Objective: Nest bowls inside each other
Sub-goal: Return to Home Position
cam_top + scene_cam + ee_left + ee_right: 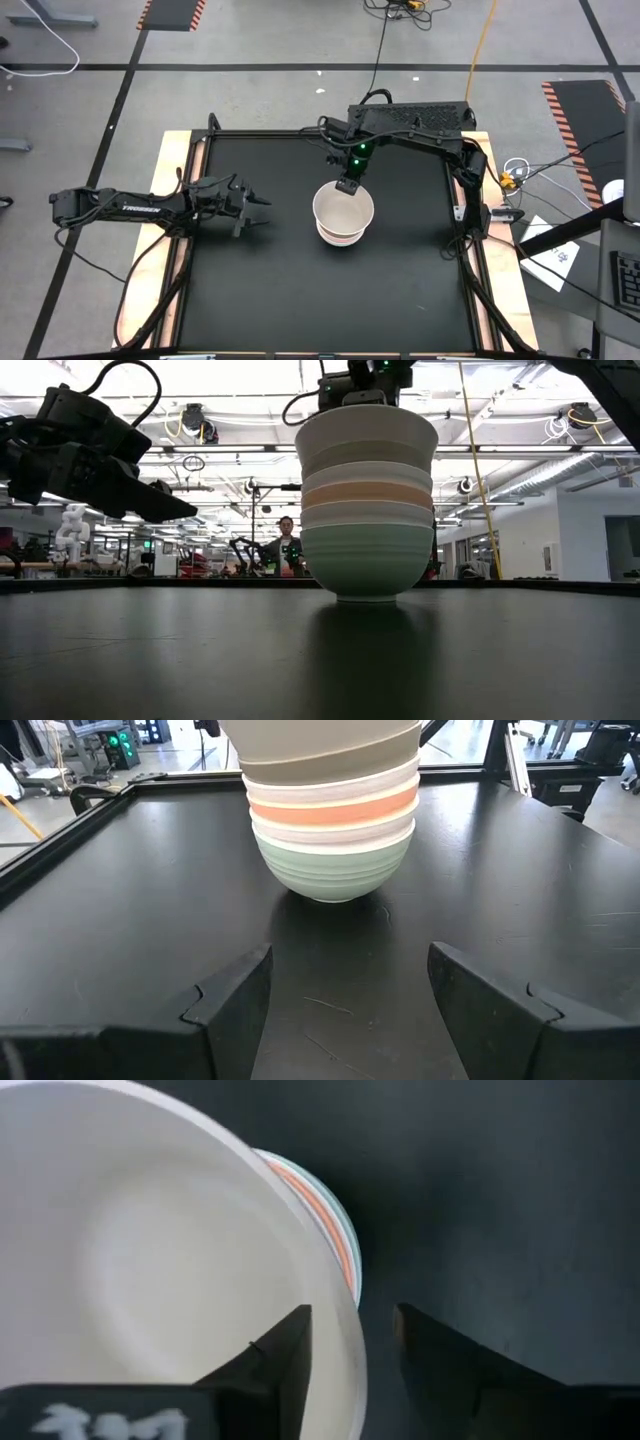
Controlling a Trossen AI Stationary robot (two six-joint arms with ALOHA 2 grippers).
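Several bowls stand nested in one stack point(343, 215) at the table's middle. The mint green bowl point(366, 560) is lowest and rests by its foot on the black table; a salmon band point(335, 808) shows midway, and a cream-white bowl point(150, 1260) is on top. My right gripper point(355, 1340) hangs over the stack's far side, pointing steeply down and open, with the top bowl's rim between its fingers. My left gripper point(262, 208) waits open to the stack's left, aimed at it and well apart from it. My right gripper straddles the top bowl's far rim point(340, 1330) from above, one finger inside the bowl and one outside. A gap shows beside the outer finger point(430, 1350). Whether the inner finger touches the wall, I cannot tell. The bowl sits nested in the stack.
A raised frame point(190, 200) borders the black table top point(300, 290), with bare black surface on all sides of the stack. Far beyond the table, a person point(287, 545) shows in the low view.
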